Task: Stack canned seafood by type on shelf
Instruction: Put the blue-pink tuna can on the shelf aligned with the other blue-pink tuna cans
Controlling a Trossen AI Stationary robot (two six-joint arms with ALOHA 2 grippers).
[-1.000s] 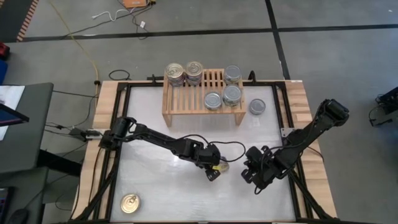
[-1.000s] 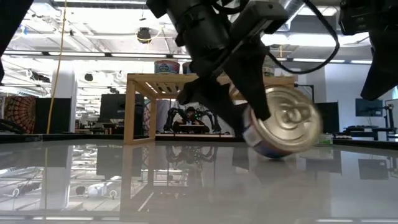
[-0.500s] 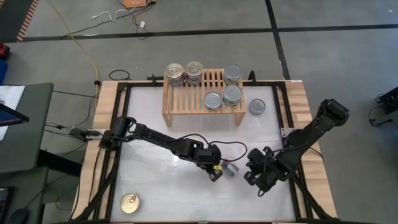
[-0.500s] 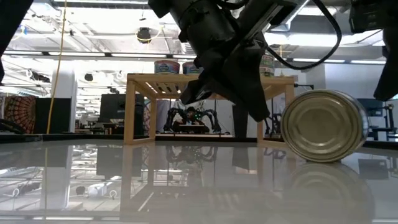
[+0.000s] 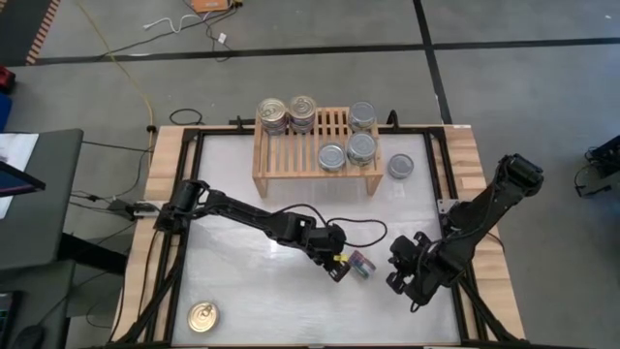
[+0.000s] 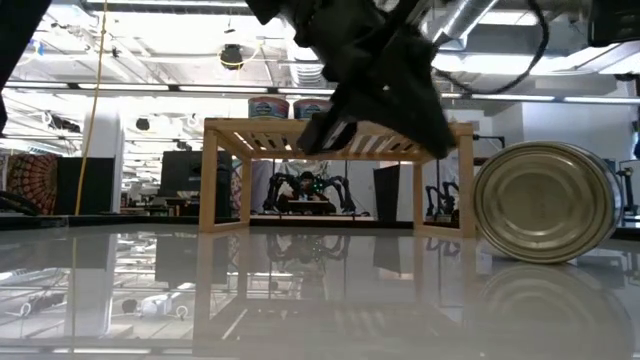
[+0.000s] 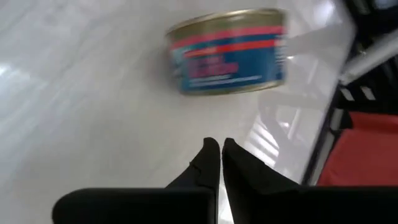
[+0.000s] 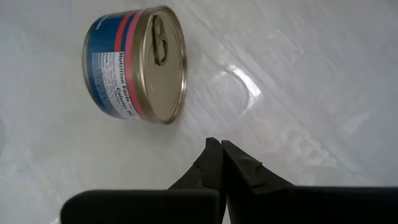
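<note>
A blue-and-red labelled can (image 5: 359, 264) lies on its curved side on the white table between my two grippers. Its pull-ring top (image 8: 163, 62) shows in the right wrist view and its plain bottom (image 6: 545, 203) in the low view. My left gripper (image 5: 339, 269) is shut just left of the can and touches nothing; the can (image 7: 227, 51) lies ahead of its fingertips (image 7: 219, 146). My right gripper (image 5: 399, 274) is shut to the can's right, also clear of it. The wooden shelf (image 5: 315, 145) at the far side carries gold-topped stacks (image 5: 288, 113) and silver-topped cans (image 5: 349, 145).
One silver-topped can (image 5: 401, 167) stands on the table right of the shelf. A gold-topped can (image 5: 201, 316) stands near the table's near left corner. Black rails (image 5: 174, 271) run along the table's sides.
The can, which stood tilted between my left gripper's fingers, has come out of them and rolled on its side toward the table's right. My left gripper has shut on nothing and rolled its wrist. My right gripper has drawn slightly toward the right edge.
</note>
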